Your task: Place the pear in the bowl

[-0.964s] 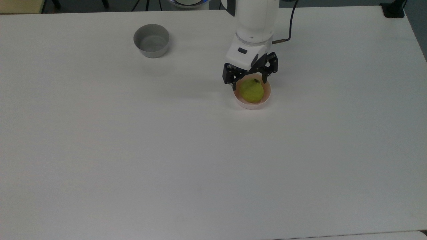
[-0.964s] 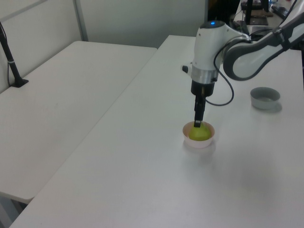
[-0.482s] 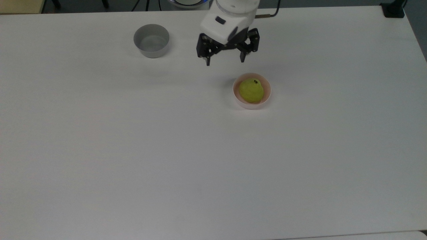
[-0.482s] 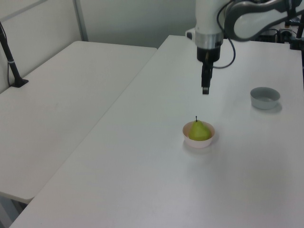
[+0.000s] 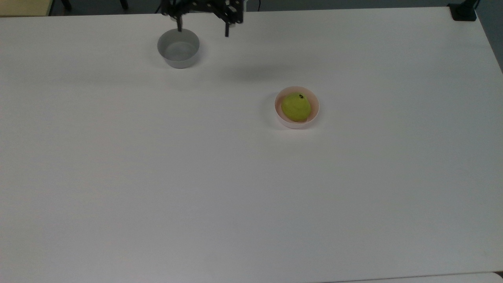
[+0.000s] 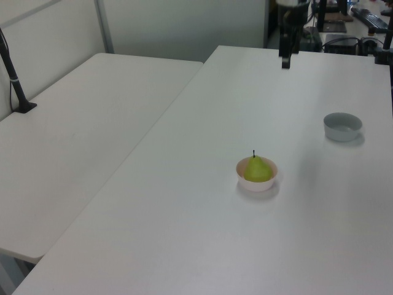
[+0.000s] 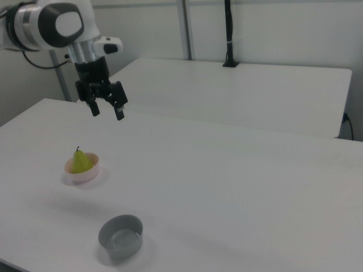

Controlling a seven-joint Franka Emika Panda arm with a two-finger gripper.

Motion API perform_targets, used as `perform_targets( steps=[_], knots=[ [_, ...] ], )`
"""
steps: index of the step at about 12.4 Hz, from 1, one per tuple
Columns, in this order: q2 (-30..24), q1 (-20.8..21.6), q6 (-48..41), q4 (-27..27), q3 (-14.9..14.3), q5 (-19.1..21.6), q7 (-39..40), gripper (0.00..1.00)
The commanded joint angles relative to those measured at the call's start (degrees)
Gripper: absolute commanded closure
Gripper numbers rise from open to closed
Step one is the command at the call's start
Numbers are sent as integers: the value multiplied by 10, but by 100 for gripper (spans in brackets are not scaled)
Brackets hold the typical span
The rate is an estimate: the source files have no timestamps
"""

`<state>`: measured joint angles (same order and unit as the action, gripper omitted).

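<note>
Top view's middle right: pear (image 5: 296,106) sitting inside pink bowl (image 5: 315,114), filling most of the hollow, dark stem end turned toward the top view's upper edge. Yellow-green skin, smooth, rounded body. Left view: same pear (image 6: 258,170) standing upright in the bowl (image 6: 257,184), broad at the base and narrowing to a point, thin dark stem poking straight up above the rim. Right view: pear (image 7: 81,161) upright again in the pale pink bowl (image 7: 84,172), near the right view's left edge, stem up. Bowl walls plain and smooth, resting flat on white surface (image 5: 251,196).

Gripper (image 5: 203,30) up at the top view's upper edge, well apart from the pear and bowl, fingers (image 5: 227,30) pointing down and spread wide — nothing between them. One fingertip overlapping the far rim of grey bowl (image 5: 178,48) in the top view; contact or height above it not clear from there. Right view: gripper (image 7: 107,110) hanging well above the surface, black fingers (image 7: 120,112) splayed apart and empty, white arm (image 7: 54,25) reaching in from the right view's upper left, wrist turned downward. Left view: gripper (image 6: 285,60) seen edge-on at the upper edge, pointing straight down, high over the surface — grey bowl (image 6: 342,126) off to the left view's right.
</note>
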<state>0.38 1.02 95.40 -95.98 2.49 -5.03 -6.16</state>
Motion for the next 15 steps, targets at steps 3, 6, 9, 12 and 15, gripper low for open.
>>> perform_targets(
  steps=[3,6,9,12,15],
  knots=[
    [-20,-27,-49,35,-39,64,81,0],
    [-19,-34,-25,35,-56,73,170,0],
    [-15,-32,6,35,-64,82,165,0],
    [-15,-30,10,35,-62,81,157,0],
    [-15,-29,11,34,-59,80,157,0]
  ],
)
